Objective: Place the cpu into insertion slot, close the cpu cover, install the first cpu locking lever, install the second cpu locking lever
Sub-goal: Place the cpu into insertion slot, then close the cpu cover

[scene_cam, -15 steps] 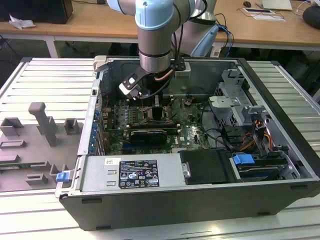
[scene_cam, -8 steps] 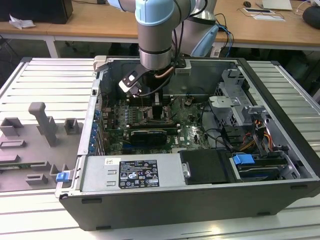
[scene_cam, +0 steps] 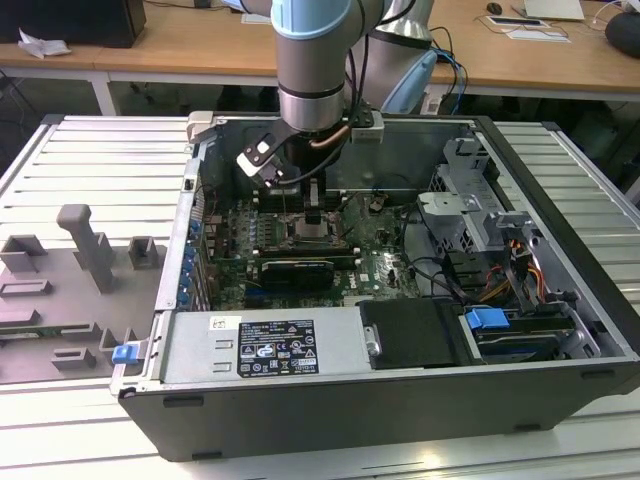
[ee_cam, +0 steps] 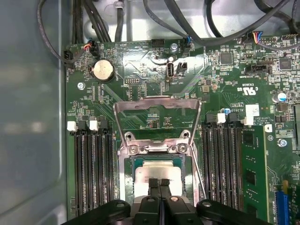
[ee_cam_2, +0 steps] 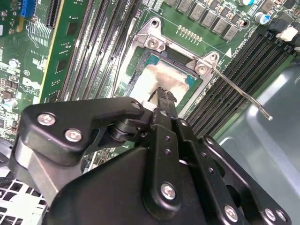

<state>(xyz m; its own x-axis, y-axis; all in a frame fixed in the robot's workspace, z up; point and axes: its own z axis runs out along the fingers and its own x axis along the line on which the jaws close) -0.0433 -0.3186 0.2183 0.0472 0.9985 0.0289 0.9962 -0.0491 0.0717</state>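
Black linkage of the gripper [ee_cam: 159,182] sits closest to the lens in both wrist views. Its jaws stand pressed together and pinch nothing, and the paired tips are on or just above the cpu [ee_cam: 157,169]; I cannot tell whether they touch it. The cpu lies flat in the insertion slot [ee_cam: 132,164], silvery top up, with the slot's dark rim showing around it. The cpu cover [ee_cam: 157,103] stands open, tilted up from its hinge at one edge of the slot, and green circuit board [ee_cam: 234,84] shows through its square window. In the second wrist view the gripper [ee_cam_2: 164,93] hangs over the cpu [ee_cam_2: 159,75], and a thin locking lever [ee_cam_2: 239,91] runs out from a corner of the slot with its tip free past the memory slots, over the bare grey metal of the case. Long black memory slots [ee_cam: 91,168] flank the insertion slot on two sides. A coin cell [ee_cam: 102,70] and dark cables [ee_cam: 164,18] lie beyond the cover. In the exterior view the arm [scene_cam: 312,60] reaches down into an open computer case [scene_cam: 350,420], with the gripper [scene_cam: 316,215] low over the board. The case rests on a slatted metal table [scene_cam: 100,160], and grey fixtures [scene_cam: 85,240] stand at the exterior view's left.
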